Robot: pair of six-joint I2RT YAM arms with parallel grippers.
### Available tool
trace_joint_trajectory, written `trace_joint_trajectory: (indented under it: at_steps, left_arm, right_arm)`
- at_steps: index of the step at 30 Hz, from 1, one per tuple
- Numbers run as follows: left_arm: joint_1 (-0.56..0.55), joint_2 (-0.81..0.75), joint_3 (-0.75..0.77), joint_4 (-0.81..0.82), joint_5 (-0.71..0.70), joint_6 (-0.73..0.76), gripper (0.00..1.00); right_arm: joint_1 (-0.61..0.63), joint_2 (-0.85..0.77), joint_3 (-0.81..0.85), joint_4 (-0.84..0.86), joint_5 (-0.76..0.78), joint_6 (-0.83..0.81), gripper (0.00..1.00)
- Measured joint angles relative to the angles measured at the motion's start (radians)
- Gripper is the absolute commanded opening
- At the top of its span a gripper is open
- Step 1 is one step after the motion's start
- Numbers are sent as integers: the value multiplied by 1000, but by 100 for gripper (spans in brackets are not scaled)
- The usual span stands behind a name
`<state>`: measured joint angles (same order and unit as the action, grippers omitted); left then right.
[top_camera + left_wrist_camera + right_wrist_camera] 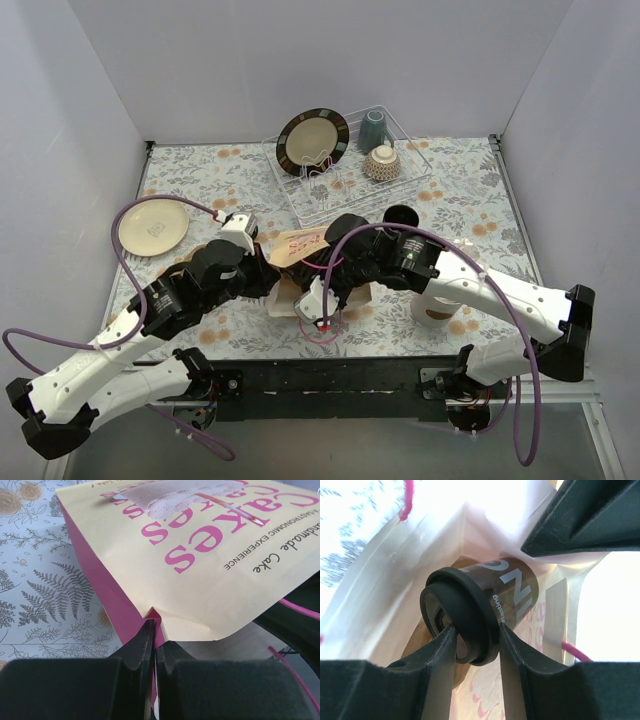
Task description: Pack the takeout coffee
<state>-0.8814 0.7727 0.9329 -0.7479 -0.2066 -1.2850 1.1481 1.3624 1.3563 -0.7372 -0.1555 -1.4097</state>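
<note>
The takeout coffee [485, 600], a black paper cup with white lettering and a round black lid [462, 612], sits between my right jaws. They grasp it at the lid, one on each side. On the right wrist camera the lid faces me and the cup's body points away from the jaws, into the open mouth of a cream paper bag [390, 595] with pink string handles [407, 497]. The bag's pale inner walls lie around the cup on every side I can see.

My left jaws are clenched on the bag's edge, pinching it right at the pink side fold [112, 582]. The printed face with its pink "Cakes" lettering stretches away from them.

From overhead, both sets of jaws meet at the bag in the middle of the desk [480, 200]. Just beyond the right jaws is a round black joint of my right arm. A white cup [437, 311] stands under the right arm, behind those jaws.
</note>
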Motion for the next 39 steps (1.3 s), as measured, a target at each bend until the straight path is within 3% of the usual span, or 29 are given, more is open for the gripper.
trace_joint_trajectory:
  at_steps: [9, 21, 33, 39]
  left_arm:
    - [-2, 61, 37, -26, -22, -4, 0]
    - [-2, 141, 158, -135, -56, -14, 0]
    - [-1, 172, 210, -228, -127, -51, 0]
    - [2, 158, 216, -238, -155, -39, 0]
  right_arm:
    - [12, -87, 66, -71, -76, 191, 33]
    - [13, -185, 110, -12, -163, 459, 28]
    - [13, -406, 66, 316, -112, 892, 24]
    - [13, -473, -3, 540, 41, 1191, 9]
